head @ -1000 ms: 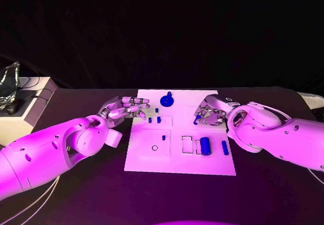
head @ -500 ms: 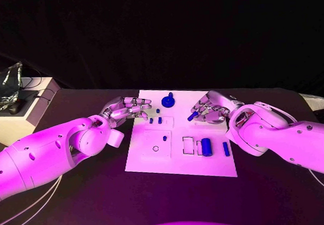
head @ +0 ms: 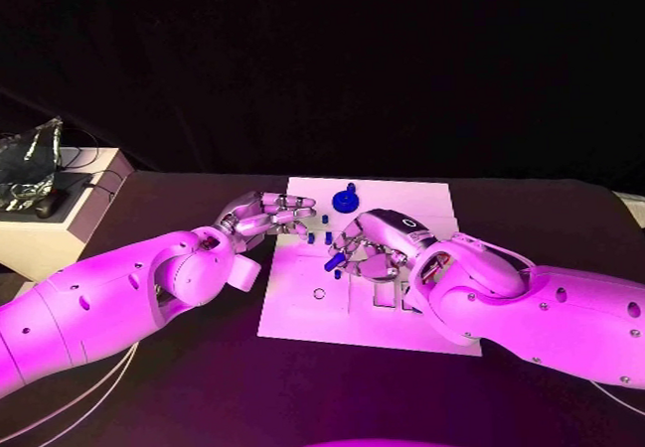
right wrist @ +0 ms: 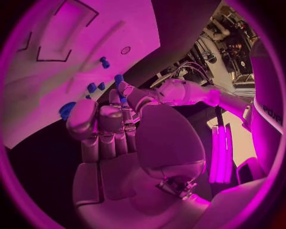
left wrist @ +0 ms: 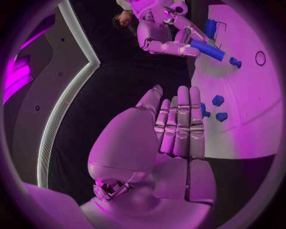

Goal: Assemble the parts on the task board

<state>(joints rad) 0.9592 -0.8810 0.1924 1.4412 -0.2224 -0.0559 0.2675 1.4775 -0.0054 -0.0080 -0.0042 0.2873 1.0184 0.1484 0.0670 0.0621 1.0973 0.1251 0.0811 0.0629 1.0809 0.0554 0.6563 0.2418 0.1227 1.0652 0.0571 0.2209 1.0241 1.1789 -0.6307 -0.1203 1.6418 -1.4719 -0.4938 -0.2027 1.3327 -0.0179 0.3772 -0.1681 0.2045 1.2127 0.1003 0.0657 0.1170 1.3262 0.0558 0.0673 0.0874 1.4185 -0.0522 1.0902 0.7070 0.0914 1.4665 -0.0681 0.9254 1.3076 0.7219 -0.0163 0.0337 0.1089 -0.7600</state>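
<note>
Head view: right hand over task board centre, pinching blue peg. Left hand at board's left edge, empty, fingers loosely bent.
Left wrist view: fingers straight, together, nothing held.
Right wrist view: fingertips closed on peg above board.

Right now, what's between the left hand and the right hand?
Head view: two small blue pegs standing in the task board, between the left hand and the right hand, which holds a blue pin.

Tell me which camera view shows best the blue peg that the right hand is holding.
The left wrist view: the blue peg shows along its length, sticking out of the right hand. In the head view it is small; in the right wrist view the fingers hide most of it.
</note>
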